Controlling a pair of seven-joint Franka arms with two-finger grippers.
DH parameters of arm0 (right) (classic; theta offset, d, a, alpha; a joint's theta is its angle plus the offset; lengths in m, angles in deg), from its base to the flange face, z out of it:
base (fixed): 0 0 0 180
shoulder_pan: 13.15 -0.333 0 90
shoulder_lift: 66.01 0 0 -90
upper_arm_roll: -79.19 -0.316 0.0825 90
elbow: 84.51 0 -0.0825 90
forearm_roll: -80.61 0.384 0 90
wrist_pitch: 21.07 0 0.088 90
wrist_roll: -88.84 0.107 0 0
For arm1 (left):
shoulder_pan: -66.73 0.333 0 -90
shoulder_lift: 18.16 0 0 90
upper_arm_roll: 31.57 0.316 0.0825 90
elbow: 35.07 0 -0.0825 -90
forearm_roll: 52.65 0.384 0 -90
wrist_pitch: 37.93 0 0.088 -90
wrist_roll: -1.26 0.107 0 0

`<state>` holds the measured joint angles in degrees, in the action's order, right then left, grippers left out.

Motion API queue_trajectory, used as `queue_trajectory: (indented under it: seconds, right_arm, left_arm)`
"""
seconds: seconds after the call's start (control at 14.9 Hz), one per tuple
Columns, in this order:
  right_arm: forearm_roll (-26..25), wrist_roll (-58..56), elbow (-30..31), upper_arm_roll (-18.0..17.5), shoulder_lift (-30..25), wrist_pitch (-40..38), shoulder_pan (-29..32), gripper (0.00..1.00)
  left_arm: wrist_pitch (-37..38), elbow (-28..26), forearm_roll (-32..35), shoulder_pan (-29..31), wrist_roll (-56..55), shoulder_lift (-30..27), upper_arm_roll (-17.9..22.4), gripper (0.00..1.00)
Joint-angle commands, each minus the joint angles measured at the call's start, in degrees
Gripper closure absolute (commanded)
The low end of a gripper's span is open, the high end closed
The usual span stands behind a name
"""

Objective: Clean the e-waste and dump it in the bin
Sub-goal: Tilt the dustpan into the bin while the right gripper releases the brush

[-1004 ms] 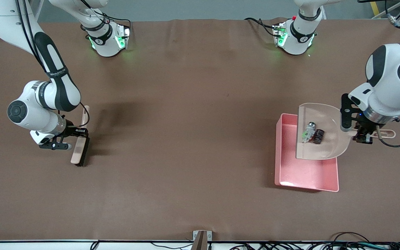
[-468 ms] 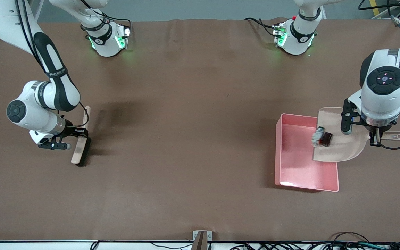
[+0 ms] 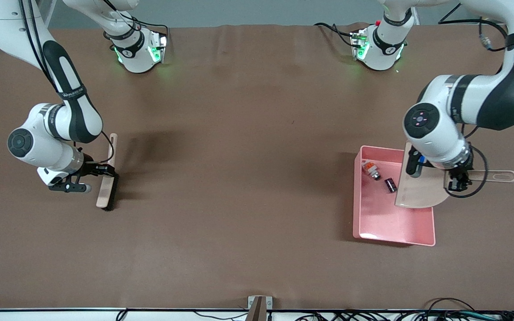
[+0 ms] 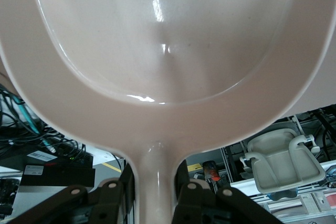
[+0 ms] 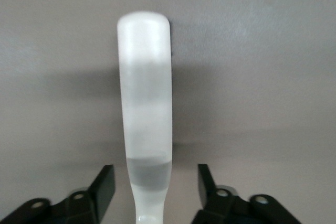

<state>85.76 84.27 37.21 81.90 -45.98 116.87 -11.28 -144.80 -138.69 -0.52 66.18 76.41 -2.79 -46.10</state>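
Observation:
The pink bin lies toward the left arm's end of the table. In it lie the white-grey part with an orange patch and the dark block. My left gripper is shut on the handle of the beige dustpan, which is tipped over the bin's edge. The left wrist view shows the pan's bowl bare, with the gripper clamped on the handle. My right gripper is open. It straddles the handle of the brush on the table, and its fingers stand clear of that handle.
The two arm bases stand along the table edge farthest from the front camera. A small bracket sits at the nearest edge. The brown table stretches between the brush and the bin.
The left arm has swung over the bin and tipped the dustpan. Both parts have slid from the pan into the bin. The right arm has barely moved.

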Motion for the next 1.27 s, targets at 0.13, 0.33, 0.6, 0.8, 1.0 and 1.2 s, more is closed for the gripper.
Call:
queue_trajectory:
  seconds: [0.13, 0.33, 0.6, 0.8, 1.0, 1.2]
  right_arm:
    - [-1.2, -0.7, -0.86, -0.87, -6.39, -5.47, 1.12, 0.0]
    - [-1.29, -0.35, -5.08, -0.78, -9.55, -12.77, 1.12, 0.0]
    - [-3.12, -0.61, -5.17, -0.78, -18.42, -18.05, 1.12, 0.0]
    - [-3.4, -0.44, -5.52, -0.87, -24.32, -22.19, 1.04, 0.0]
    - [-3.57, 0.18, -10.25, -0.69, -26.35, -28.76, 1.21, 0.0]
    - [-3.93, 3.76, -18.77, -0.78, -26.0, -38.61, 1.91, 0.0]
  left_arm:
    - [4.29, 9.47, -10.36, -4.18, -0.96, 0.28, -0.23, 1.0]
    - [4.56, 12.12, -16.95, -7.97, -3.59, 1.06, -0.32, 1.0]
    - [-2.01, 15.46, -26.64, -10.08, -6.14, 8.7, -1.11, 1.0]
    - [-5.54, 19.14, -31.21, -12.18, -8.7, 14.41, -1.55, 1.0]
    - [-6.42, 20.2, -31.31, -16.49, -14.48, 18.71, -1.64, 1.0]
    - [-7.04, 21.88, -30.87, -22.02, -18.88, 22.24, -1.2, 1.0]
